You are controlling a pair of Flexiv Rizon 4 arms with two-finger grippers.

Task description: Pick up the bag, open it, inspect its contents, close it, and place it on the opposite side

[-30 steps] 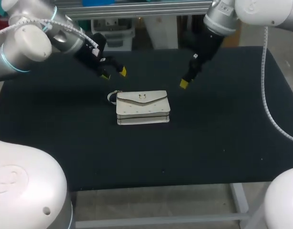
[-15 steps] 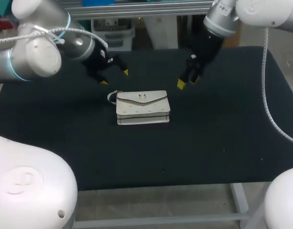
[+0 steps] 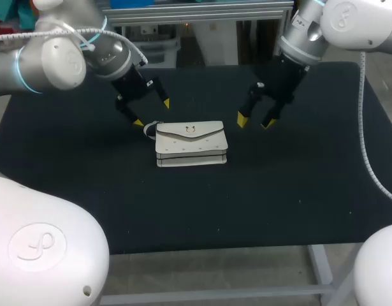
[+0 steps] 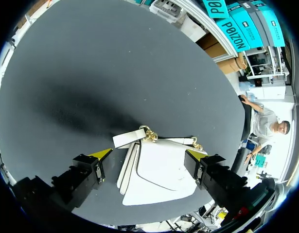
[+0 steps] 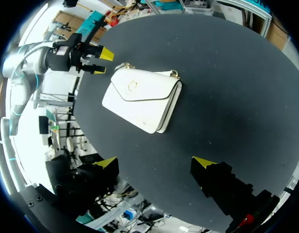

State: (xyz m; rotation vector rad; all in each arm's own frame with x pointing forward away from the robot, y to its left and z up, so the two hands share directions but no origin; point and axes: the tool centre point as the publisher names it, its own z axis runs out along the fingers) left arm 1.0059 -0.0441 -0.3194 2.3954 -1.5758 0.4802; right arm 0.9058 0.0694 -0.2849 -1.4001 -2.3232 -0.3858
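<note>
A small white flap bag (image 3: 191,144) with a gold clasp lies flat near the middle of the black table (image 3: 297,185). My left gripper (image 3: 151,113) hangs open just above the bag's far left corner, by the strap ring. In the left wrist view the bag (image 4: 156,170) lies between and just ahead of the open left gripper (image 4: 148,153). My right gripper (image 3: 254,121) is open, a short way right of the bag and apart from it. The right wrist view shows the bag (image 5: 142,98) well ahead of the right gripper (image 5: 154,161), with the left gripper (image 5: 98,60) behind it.
The table's black cloth carries nothing else. Its front edge (image 3: 215,250) runs below the bag, and a metal frame rail (image 3: 196,11) stands along the back.
Both grippers have come down and toward the bag. The left one swung in to the bag's far left corner; the right one turned so both its tips show. The bag has not moved.
</note>
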